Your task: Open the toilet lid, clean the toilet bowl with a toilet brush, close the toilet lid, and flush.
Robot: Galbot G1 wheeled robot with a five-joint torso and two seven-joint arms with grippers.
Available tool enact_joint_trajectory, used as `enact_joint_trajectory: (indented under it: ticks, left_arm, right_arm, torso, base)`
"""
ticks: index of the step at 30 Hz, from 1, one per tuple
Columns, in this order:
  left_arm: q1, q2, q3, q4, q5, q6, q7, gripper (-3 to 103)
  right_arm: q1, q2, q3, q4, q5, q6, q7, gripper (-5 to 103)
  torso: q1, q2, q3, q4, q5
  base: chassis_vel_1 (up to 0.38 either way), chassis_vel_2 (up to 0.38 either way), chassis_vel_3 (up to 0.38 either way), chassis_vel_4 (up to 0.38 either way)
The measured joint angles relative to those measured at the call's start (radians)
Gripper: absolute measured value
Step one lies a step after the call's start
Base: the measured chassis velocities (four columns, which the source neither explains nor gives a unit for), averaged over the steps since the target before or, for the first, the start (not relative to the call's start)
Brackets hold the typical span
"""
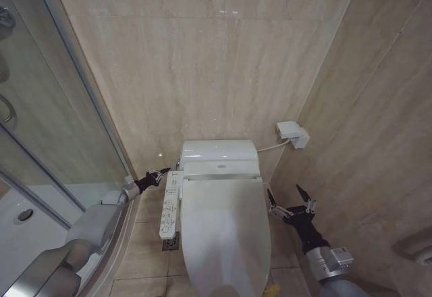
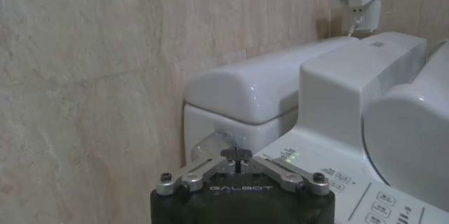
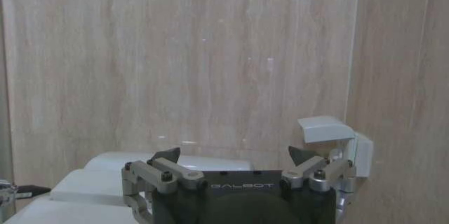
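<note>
The white toilet lid (image 1: 223, 236) lies down flat over the toilet bowl, which is hidden beneath it. A white button panel (image 1: 170, 209) runs along the toilet's left side. My left gripper (image 1: 162, 172) is shut with nothing in it. Its tips sit at a chrome fitting (image 2: 210, 142) on the left side of the tank (image 2: 259, 92), and I cannot tell whether they touch it. The left gripper (image 2: 236, 155) also sits just left of the panel (image 2: 365, 203). My right gripper (image 1: 290, 199) hangs open and empty beside the lid's right edge. In its own wrist view the right gripper (image 3: 235, 155) faces the back wall. The toilet brush is out of view.
A glass shower wall (image 1: 61, 128) and white shower tray (image 1: 27, 236) close in on the left. A white wall box (image 1: 292, 133) with a cable sits behind the toilet on the right. The right wall stands close to the right arm. A floor drain (image 1: 171, 244) lies left of the toilet.
</note>
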Motion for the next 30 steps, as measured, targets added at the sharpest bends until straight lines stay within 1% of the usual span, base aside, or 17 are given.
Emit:
enact_joint_trajectory:
  ticks: [11, 20, 22, 26, 30]
  left_arm:
    - [-0.005, -0.002, -0.001, -0.001, -0.002, 0.0, -0.002, 0]
    - [-0.001, -0.005, -0.001, 0.001, 0.0, 0.0, -0.001, 0]
    - [0.001, -0.008, -0.002, 0.004, 0.003, 0.0, -0.001, 0]
    - [0.01, -0.017, -0.007, 0.009, 0.013, 0.0, -0.001, 0]
    - [0.014, -0.02, -0.009, 0.012, 0.017, -0.001, 0.0, 0]
  right_arm:
    - [0.0, 0.0, 0.0, 0.0, 0.0, 0.0, 0.0, 100]
    - [0.0, 0.0, 0.0, 0.0, 0.0, 0.0, 0.0, 100]
    - [0.0, 0.0, 0.0, 0.0, 0.0, 0.0, 0.0, 100]
    - [0.0, 0.0, 0.0, 0.0, 0.0, 0.0, 0.0, 100]
    - [0.0, 0.0, 0.0, 0.0, 0.0, 0.0, 0.0, 100]
  torso:
    - [0.0, 0.0, 0.0, -0.0001, 0.0]
    - [0.001, 0.0, 0.0, 0.0002, 0.0001]
    - [0.001, 0.0, 0.0, -0.0001, -0.0002]
    - [0.0, 0.0, 0.0, 0.0003, 0.0001]
    - [0.0, 0.0, 0.0, -0.0001, 0.0]
  base:
    - [0.0, 0.0, 0.0, 0.0]
    - [-0.11, 0.107, 0.108, -0.105]
    - [-0.105, 0.124, 0.104, -0.088]
    - [-0.04, 0.04, 0.002, -0.029]
    - [0.009, -0.008, -0.016, 0.009]
